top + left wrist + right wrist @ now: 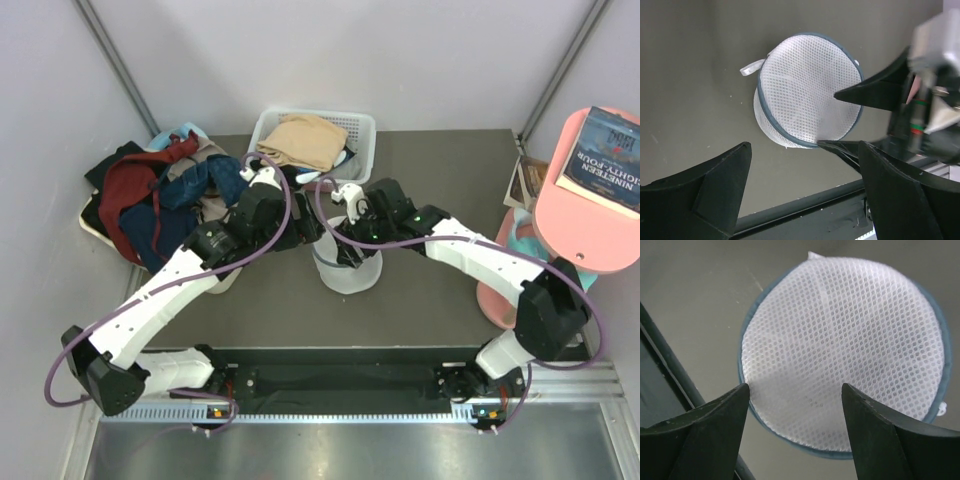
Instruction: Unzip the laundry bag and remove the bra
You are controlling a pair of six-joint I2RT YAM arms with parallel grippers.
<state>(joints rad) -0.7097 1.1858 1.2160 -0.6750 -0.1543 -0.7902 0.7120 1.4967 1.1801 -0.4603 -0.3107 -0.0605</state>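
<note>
Laundry bag point(347, 272) sits on the table point(450, 170), round mesh face up, directly under the right gripper point(795, 387). That one's jaws are spread wide w/ nothing in them, and the bag fills the gap btw its fingers. Left gripper point(805, 149) is also wide open and empty, bag just ahead of its tips. Zip looks closed afaict.
</note>
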